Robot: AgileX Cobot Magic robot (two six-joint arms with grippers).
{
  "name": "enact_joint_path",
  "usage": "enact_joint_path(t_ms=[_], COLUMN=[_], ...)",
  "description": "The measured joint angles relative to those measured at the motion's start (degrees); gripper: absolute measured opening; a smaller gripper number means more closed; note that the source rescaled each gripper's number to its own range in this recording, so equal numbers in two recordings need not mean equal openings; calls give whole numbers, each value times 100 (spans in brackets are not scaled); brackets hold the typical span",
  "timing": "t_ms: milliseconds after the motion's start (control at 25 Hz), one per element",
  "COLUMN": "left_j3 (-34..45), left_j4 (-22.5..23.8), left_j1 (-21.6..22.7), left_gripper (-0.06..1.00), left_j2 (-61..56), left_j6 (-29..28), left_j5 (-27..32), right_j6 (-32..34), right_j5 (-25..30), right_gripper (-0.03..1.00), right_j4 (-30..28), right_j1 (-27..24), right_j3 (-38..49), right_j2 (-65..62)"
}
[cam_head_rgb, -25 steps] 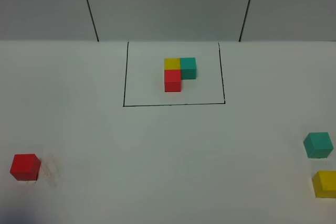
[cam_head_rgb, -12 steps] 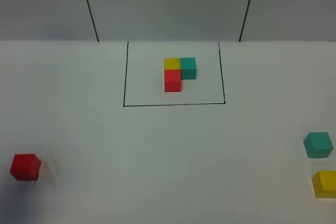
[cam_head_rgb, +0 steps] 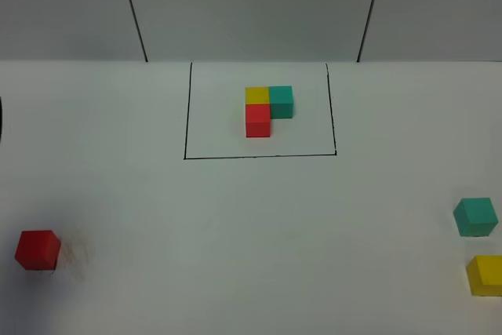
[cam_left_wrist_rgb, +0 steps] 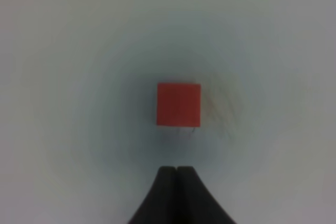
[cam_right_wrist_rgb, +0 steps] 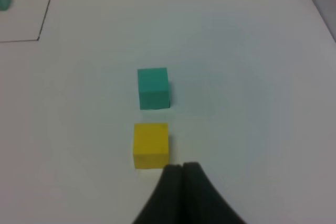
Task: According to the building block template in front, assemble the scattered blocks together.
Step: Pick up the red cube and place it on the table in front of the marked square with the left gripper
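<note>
The template point(cam_head_rgb: 269, 110), an L of joined yellow, teal and red cubes, sits inside a black outline point(cam_head_rgb: 259, 156) at the far middle of the white table point(cam_head_rgb: 235, 233).

The loose red cube point(cam_head_rgb: 38, 249) lies alone at the near left. The left gripper point(cam_left_wrist_rgb: 177, 170) hangs above the table beside it, apart from it, jaws clenched together on nothing.

The teal cube point(cam_head_rgb: 475, 217) and yellow cube point(cam_head_rgb: 485, 274) lie near each other at the near right, not touching. The right gripper point(cam_right_wrist_rgb: 182, 167) is well above the table, jaws pressed together, empty.
</note>
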Motion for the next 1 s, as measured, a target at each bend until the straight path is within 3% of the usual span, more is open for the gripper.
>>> enact_joint_path(t_ms=[440, 1000], left_j3=[0, 0], left_j4=[201, -89], left_j1=[0, 0], left_gripper=[0, 3], left_j2=[410, 1281], left_j6=[0, 107], left_j5=[-215, -662], right_j6=[0, 0], right_j5=[0, 0], right_gripper=[0, 0], right_j4=[0, 0], right_j1=[0, 0], right_j3=[0, 0], right_j2=[0, 0])
